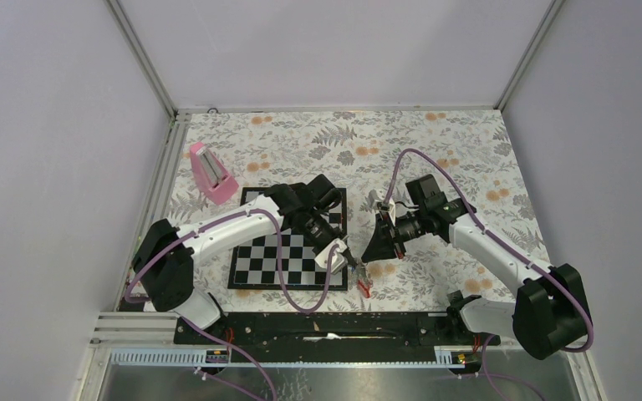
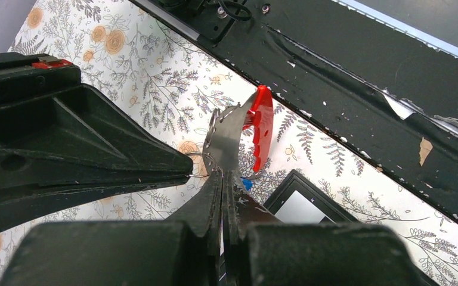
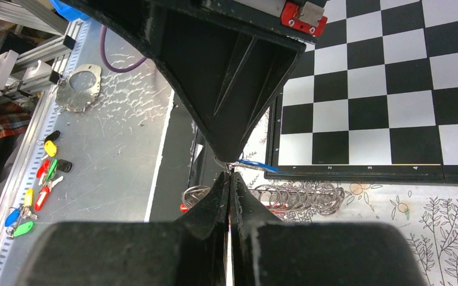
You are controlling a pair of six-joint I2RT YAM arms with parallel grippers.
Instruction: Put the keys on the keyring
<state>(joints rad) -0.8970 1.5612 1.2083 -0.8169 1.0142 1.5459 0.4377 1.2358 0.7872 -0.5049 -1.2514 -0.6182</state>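
Left gripper (image 2: 222,176): shut tight, no gap at the tips; blue tag poking out beside the tip, seemingly pinched there.
Right gripper (image 3: 229,179): shut tight as well; tip to tip with the left one, right at the loop of the keyring (image 2: 229,134); grip on that loop not clear.
Grippers: two, meeting just off the near right corner of the board (image 1: 288,242), close to the near table edge.
Keys: one made out, the blue key (image 3: 255,164), up between the two tips, above the cloth (image 1: 468,159).
Keyring: one; thin loop just beside the right tip, joined to a curved white-and-red fob running toward the near edge.
Ring coil (image 3: 298,196): one stack, count unclear, hanging from the gripper tips, above the cloth.
Board: one, checkered, left of centre.
Pink block (image 1: 211,173): one, just off the board's far left corner.
Left arm (image 1: 217,234): from the near left base, stretched right across the board, wrist tipped down.
Right arm (image 1: 493,246): from the near right base, reaching left, wrist tipped down.
Loose tags (image 3: 36,190): several, mixed colours, on the metal shelf near of the table.
Metal disc (image 3: 83,89): one, same shelf.
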